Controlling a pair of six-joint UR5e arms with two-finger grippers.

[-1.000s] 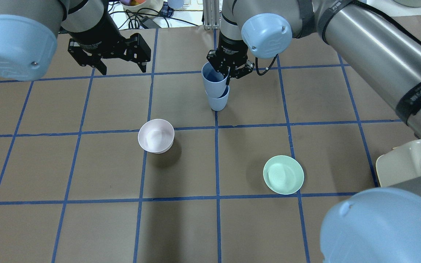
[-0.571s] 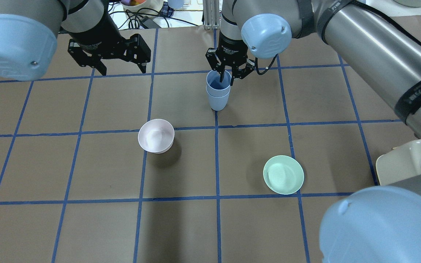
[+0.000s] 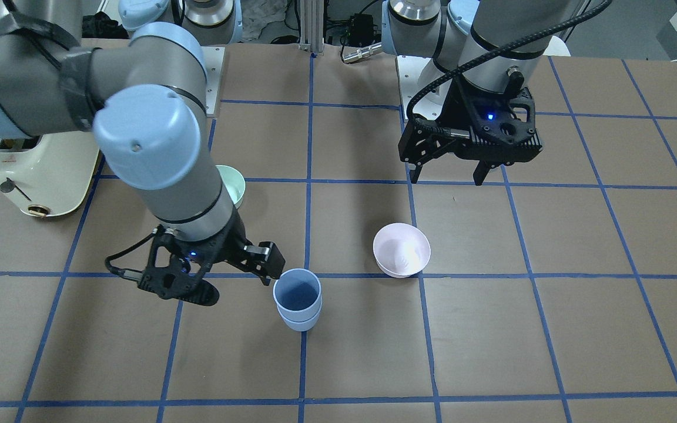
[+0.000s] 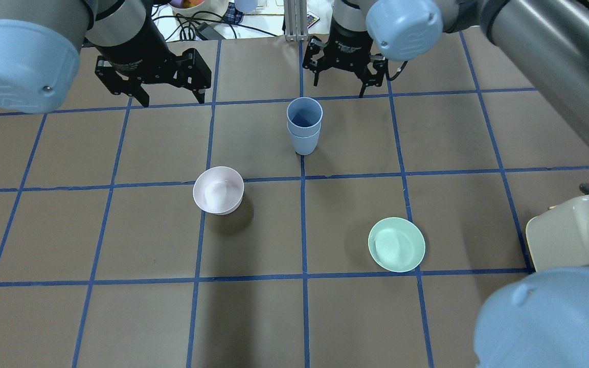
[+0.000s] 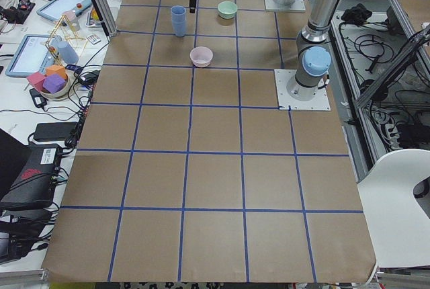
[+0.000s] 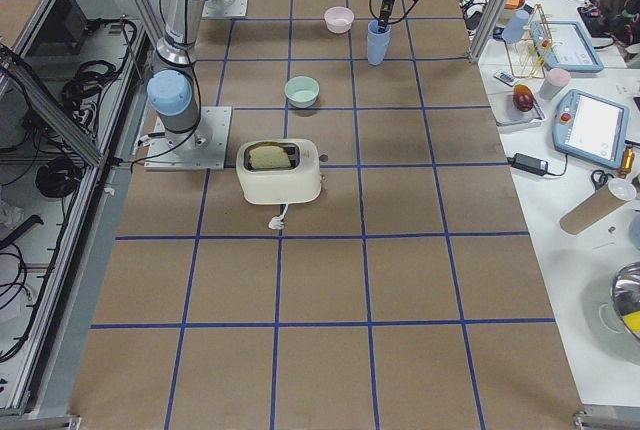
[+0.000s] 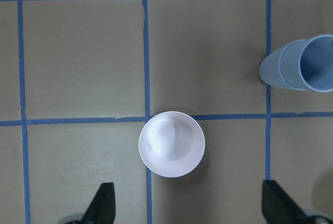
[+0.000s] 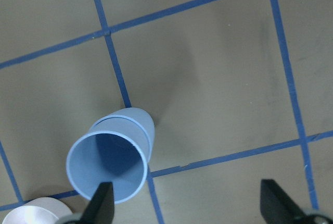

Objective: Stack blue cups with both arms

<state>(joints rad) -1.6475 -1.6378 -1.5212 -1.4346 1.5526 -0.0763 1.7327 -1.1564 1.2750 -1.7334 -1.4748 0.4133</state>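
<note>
The two blue cups (image 4: 303,125) stand nested, one inside the other, upright on the brown table near a blue grid line. They also show in the front view (image 3: 297,305), the left wrist view (image 7: 304,70) and the right wrist view (image 8: 112,161). My right gripper (image 4: 339,87) is open and empty, above and beyond the stack, clear of it; in the front view (image 3: 237,288) it is beside the cups. My left gripper (image 4: 172,97) is open and empty, hovering to the left of the stack, above the table (image 3: 447,176).
A pale-pink bowl (image 4: 218,190) sits nearer me, left of the stack, directly below the left wrist camera (image 7: 171,143). A mint-green bowl (image 4: 396,244) sits front right. A cream toaster (image 4: 570,230) stands at the right edge.
The right gripper let go of the upper cup, which dropped fully into the lower one. The gripper then pulled back, away from the stack and to the right. The left arm stayed put.
</note>
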